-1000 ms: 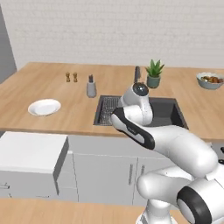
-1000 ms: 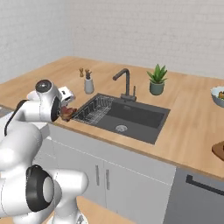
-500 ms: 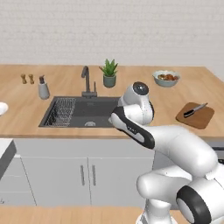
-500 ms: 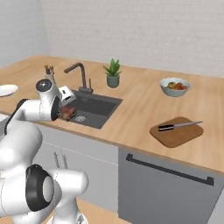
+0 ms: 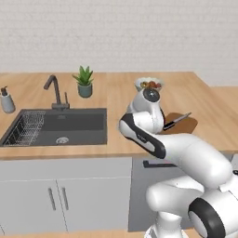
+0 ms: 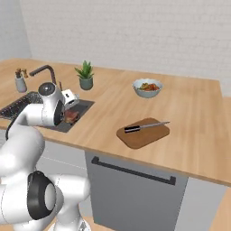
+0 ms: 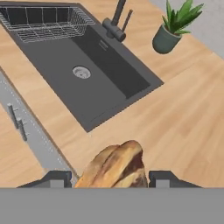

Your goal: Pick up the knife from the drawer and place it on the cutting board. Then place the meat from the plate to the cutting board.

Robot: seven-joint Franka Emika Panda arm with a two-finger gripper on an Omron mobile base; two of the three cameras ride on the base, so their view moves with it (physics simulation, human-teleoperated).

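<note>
Meat point(image 7: 117, 167) is sitting clamped between the two finger tips of the gripper point(image 7: 109, 178) right now, a reddish-brown lump with a paler streak, and in the hand view it's hanging over the wood countertop point(image 7: 183, 113) just past the front corner of the sink point(image 7: 83, 72). In the right base view you can see the same chunk point(image 6: 71, 116) tucked in at the hand, near the sink's edge.

So the jaws are closing on the meat, not standing empty.

Knife point(image 6: 145, 127) is already lying across the cutting board point(image 6: 143, 132), black handle toward the robot, blade pointing off toward the right end of the counter. That half of the job looks done to me. From the left base view the board point(image 5: 182, 124) is peeking out from behind the arm, with the knife point(image 5: 176, 121) on top.

What's changing: the whole scene is sliding sideways compared to a second ago. Back then the cameras were looking at the plate side of the counter with the shakers and the open drawer; now the board and the fruit bowl point(image 6: 147, 88) are nearer the middle of the frame. That's the base driving along the counter, not stuff moving around. The potted plant point(image 6: 85, 76) and faucet point(image 6: 43, 71) are drifting left accordingly.

Meaning for the task: I'd say it's in the carrying leg, with the meat well apart from the board still. Remaining bit is getting over the board and setting it down beside the knife, not on it.
</note>
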